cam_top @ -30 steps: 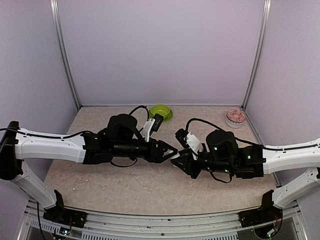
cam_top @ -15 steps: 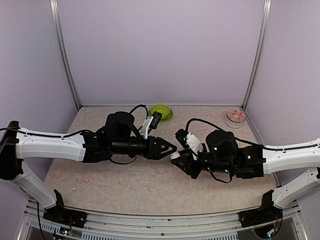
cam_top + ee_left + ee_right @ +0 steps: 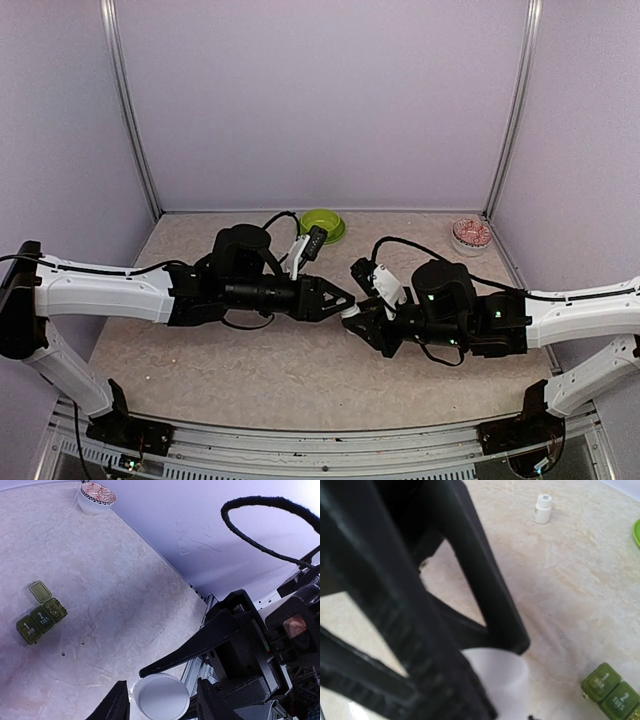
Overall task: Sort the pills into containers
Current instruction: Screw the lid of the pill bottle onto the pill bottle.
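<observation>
White arm links (image 3: 95,290), black joints (image 3: 245,250), looping black cables (image 3: 400,241), black wedge-shaped left tool (image 3: 347,300), green lights (image 3: 430,297)

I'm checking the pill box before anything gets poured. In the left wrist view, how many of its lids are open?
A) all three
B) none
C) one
C: on the pill box only the end compartment beside "2 TUES" has its lid flipped out; lids 1 and 2 lie shut.

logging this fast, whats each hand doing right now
Left hand: open, straddling the white bottle.
Right hand: closed on the white bottle.
</observation>
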`<state>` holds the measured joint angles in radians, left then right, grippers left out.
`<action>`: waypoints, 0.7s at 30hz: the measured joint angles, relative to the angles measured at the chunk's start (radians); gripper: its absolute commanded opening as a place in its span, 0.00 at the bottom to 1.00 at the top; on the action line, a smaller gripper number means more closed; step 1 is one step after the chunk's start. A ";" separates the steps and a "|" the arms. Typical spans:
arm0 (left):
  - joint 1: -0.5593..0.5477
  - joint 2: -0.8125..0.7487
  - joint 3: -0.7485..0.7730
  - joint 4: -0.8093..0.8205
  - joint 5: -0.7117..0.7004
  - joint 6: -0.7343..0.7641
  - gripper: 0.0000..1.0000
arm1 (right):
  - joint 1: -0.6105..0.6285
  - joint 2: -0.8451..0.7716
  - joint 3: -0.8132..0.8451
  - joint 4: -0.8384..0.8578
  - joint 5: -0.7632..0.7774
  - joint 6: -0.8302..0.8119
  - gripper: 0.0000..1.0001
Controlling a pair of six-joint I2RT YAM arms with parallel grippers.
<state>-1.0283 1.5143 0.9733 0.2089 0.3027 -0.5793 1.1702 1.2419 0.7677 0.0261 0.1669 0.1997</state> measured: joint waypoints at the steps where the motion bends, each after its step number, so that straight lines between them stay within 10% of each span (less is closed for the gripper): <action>1: 0.000 0.001 0.000 0.000 0.002 0.000 0.41 | 0.000 0.000 0.000 0.000 0.000 0.000 0.29; 21: -0.033 0.049 0.049 -0.073 -0.075 0.023 0.30 | 0.000 0.015 0.004 -0.055 0.048 -0.004 0.29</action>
<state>-1.0611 1.5631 1.0225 0.1360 0.2279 -0.5568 1.1706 1.2568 0.7719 -0.0292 0.2146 0.1959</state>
